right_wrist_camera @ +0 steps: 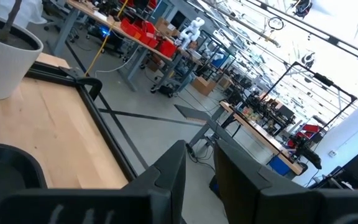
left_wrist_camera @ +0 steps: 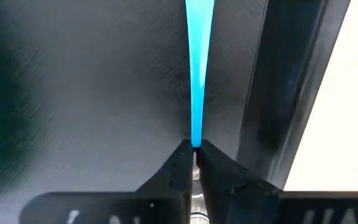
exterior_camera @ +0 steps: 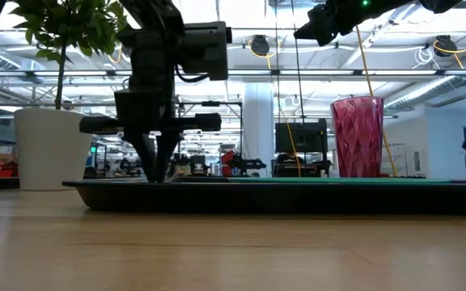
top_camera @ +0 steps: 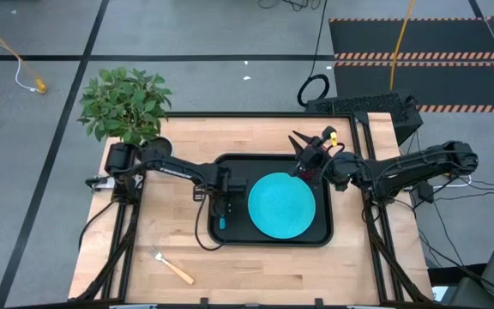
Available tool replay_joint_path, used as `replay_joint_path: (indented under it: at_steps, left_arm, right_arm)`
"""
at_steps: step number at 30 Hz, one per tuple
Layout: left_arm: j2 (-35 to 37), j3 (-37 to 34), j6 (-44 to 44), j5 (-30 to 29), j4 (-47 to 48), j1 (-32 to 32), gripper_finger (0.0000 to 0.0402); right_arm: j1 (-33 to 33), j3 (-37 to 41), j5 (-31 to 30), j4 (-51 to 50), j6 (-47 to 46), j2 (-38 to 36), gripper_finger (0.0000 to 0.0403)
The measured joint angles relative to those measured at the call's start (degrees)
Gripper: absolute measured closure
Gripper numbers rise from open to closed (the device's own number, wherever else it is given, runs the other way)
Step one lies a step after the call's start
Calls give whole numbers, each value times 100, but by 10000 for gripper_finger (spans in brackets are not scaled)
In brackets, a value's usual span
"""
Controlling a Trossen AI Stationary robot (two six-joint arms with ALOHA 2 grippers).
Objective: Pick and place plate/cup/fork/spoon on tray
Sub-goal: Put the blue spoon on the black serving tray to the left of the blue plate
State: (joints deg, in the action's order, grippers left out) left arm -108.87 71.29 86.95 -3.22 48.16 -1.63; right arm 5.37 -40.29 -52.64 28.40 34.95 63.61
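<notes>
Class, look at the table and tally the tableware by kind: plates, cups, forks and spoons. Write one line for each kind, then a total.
plate: 1
cup: 1
fork: 1
spoon: 1
Total: 4

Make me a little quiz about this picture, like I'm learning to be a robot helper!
1. True or false: the fork lies on the tray.
2. What is the left hand pinching? A the fork, B the spoon, C nothing.
3. Fill in the gap: the red cup stands on the ____.

Key: 1 false, the fork is on the table, off the tray. 2 B. 3 tray.
</notes>
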Motion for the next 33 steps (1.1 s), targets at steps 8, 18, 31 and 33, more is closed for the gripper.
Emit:
replay_joint_path:
  at_steps: [8, 18, 31, 33]
  left_arm:
    - [-36, 0, 215, -26, -100, 0, 374]
    - [-36, 0, 119, -33, -160, 9, 372]
    - [-36, 0, 145, -94, -131, 81, 353]
    - [-36, 0, 142, -94, -145, 92, 333]
  right_arm:
    - [0, -1, 0, -7, -1, 0, 325]
    - [0, -1, 2, -9, 1, 0, 326]
    - [0, -1, 20, -15, 1, 0, 325]
    - [0, -1, 20, -17, 1, 0, 326]
